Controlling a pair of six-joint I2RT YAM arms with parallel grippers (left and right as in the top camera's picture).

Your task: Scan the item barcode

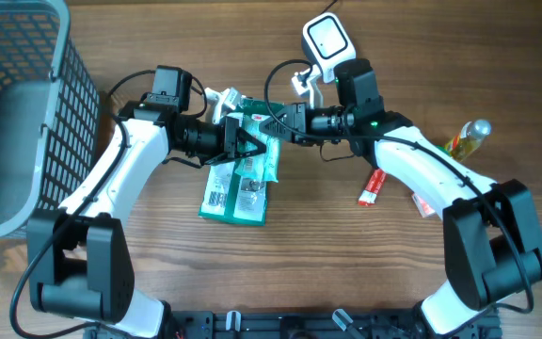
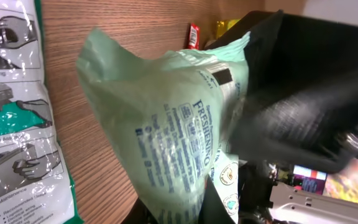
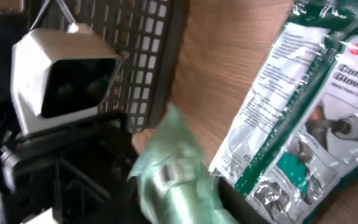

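Observation:
A pale green plastic packet (image 1: 257, 143) with blue print hangs above the table between both arms. My left gripper (image 1: 243, 141) is shut on its left end; in the left wrist view the packet (image 2: 166, 124) rises out of the gripper (image 2: 185, 208) and fills the middle. My right gripper (image 1: 271, 127) meets it from the right. In the blurred right wrist view the packet (image 3: 173, 168) sits between the dark fingers of that gripper (image 3: 179, 202), which are still closing around it. A white scanner (image 1: 327, 40) stands at the back of the table.
A green and white gloves pack (image 1: 236, 193) lies flat under the packet. A grey wire basket (image 1: 17, 113) fills the left. A red tube (image 1: 373, 185) and a small bottle (image 1: 467, 138) lie at the right.

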